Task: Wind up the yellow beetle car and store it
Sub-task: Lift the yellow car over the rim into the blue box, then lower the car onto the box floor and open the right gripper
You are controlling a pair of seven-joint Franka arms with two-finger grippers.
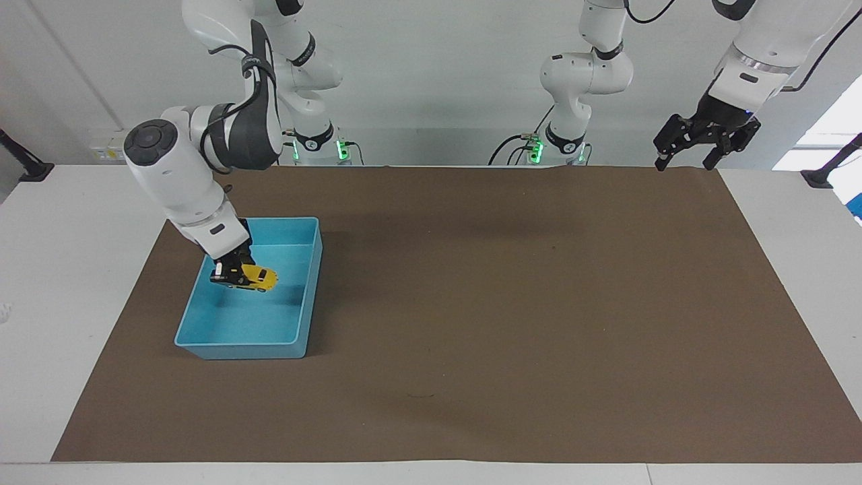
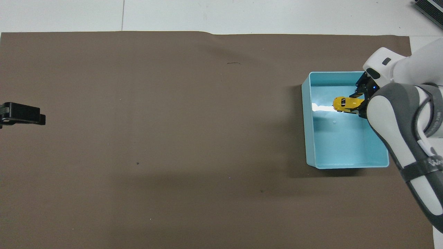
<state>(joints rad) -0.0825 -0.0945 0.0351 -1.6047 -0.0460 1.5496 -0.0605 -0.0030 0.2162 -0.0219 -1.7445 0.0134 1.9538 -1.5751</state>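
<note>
The yellow beetle car (image 1: 258, 277) (image 2: 344, 103) hangs above the inside of the blue bin (image 1: 306, 294) (image 2: 308, 138), its tail pinched in my right gripper (image 1: 229, 276) (image 2: 358, 105), which is shut on it. The car's nose points toward the left arm's end of the table. The bin sits on the brown mat at the right arm's end. My left gripper (image 1: 683, 159) (image 2: 20, 114) waits open, raised over the middle of the mat's edge at its own end, with nothing in it.
A brown mat (image 1: 512, 303) covers most of the white table (image 1: 74, 269). Apart from the bin, nothing stands on the mat.
</note>
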